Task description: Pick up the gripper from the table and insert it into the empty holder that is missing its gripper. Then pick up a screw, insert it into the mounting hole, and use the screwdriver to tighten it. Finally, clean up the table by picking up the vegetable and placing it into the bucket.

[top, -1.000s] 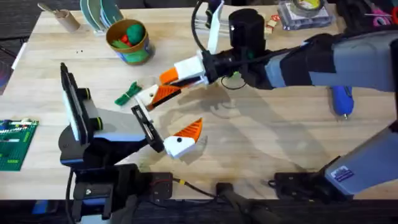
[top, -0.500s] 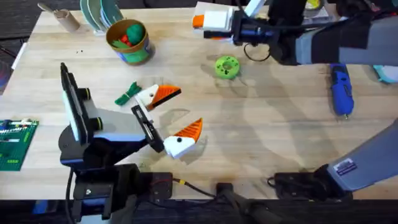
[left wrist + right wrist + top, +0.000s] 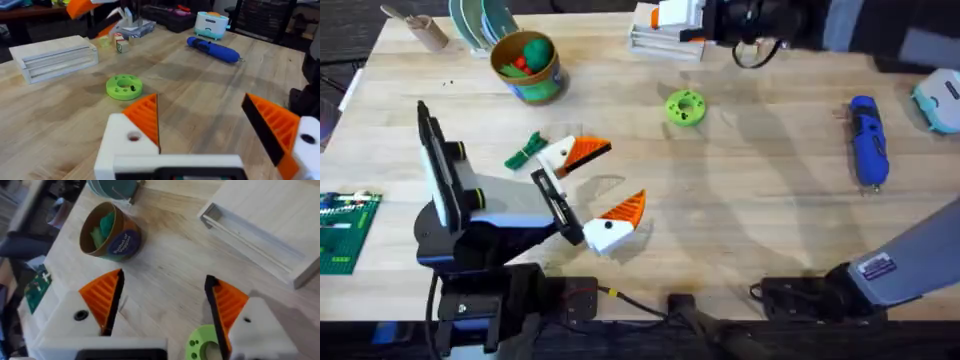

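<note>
My left gripper [image 3: 595,190] rests open low over the table's near-left part, an orange ribbed pad on each white finger [image 3: 142,117]. The green leafy vegetable [image 3: 525,150] lies flat just left of its far finger. At the far left stands the bucket [image 3: 525,65], yellow inside, with green and red toys in it [image 3: 112,232]. The blue screwdriver [image 3: 868,140] lies at the right [image 3: 214,49]. My right gripper [image 3: 668,15] hangs open at the far edge, nothing between its orange pads [image 3: 162,305]. The loose gripper, the empty holder and the screw are out of view.
A white slotted box [image 3: 665,40] sits at the far edge under the right gripper. A flat green ring disc [image 3: 685,108] lies near the middle. A green brick plate [image 3: 345,230] is at the left edge, a dish rack [image 3: 480,20] behind the bucket.
The right arm swung from over the table's middle, beside the left gripper, back to the far edge above the white box, uncovering the green disc. The left arm stayed still.
</note>
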{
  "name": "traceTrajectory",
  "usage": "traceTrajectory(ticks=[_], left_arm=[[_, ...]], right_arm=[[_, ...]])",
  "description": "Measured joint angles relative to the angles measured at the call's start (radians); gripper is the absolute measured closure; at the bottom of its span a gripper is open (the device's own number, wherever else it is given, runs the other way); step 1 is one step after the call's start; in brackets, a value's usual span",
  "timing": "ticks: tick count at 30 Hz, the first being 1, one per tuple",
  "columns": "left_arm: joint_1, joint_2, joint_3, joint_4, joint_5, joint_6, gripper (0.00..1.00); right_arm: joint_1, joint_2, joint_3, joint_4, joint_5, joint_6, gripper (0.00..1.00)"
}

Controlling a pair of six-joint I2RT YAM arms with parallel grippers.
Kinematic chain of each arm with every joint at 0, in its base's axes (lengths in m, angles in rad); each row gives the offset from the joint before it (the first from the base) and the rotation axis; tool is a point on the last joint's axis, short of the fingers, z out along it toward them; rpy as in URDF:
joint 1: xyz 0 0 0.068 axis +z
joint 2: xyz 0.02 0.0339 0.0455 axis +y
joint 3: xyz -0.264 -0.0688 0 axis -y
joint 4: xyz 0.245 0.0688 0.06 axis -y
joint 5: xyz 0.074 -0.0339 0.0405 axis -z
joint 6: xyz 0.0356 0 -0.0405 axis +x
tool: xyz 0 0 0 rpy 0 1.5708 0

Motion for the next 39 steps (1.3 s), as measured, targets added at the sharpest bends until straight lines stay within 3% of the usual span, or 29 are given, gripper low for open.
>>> traceTrajectory(ticks=[5, 6, 8, 18, 29, 33, 34, 35, 39], left_arm=[[0.0, 0.0, 0.0, 0.0, 0.0, 0.0, 0.007], [0.0, 0.0, 0.0, 0.0, 0.0, 0.0, 0.008], [0.0, 0.0, 0.0, 0.0, 0.0, 0.0, 0.008], [0.0, 0.0, 0.0, 0.0, 0.0, 0.0, 0.008], [0.0, 0.0, 0.0, -0.005, 0.0, 0.0, 0.007], [0.0, 0.0, 0.0, -0.005, 0.003, 0.0, 0.008], [0.0, 0.0, 0.0, -0.006, 0.004, 0.0, 0.008], [0.0, 0.0, 0.0, -0.006, 0.007, 0.0, 0.008], [0.0, 0.0, 0.0, -0.006, 0.008, 0.0, 0.008]], right_arm=[[0.001, -0.059, 0.089, -0.229, 0.115, -0.162, 0.031], [0.0, -0.141, 0.101, -0.344, 0.215, -0.265, 0.028], [-0.004, -0.187, 0.101, -0.384, 0.252, -0.296, 0.027], [-0.097, -0.357, 0.114, -0.571, 0.315, -0.345, 0.028], [-0.102, -0.477, 0.114, -0.814, 0.395, -0.375, 0.028], [-0.102, -0.483, 0.069, -0.825, 0.425, -0.377, 0.028], [-0.102, -0.483, 0.039, -0.815, 0.43, -0.375, 0.028], [-0.102, -0.479, -0.063, -0.77, 0.44, -0.357, 0.028], [-0.102, -0.465, -0.141, -0.661, 0.446, -0.335, 0.028]])
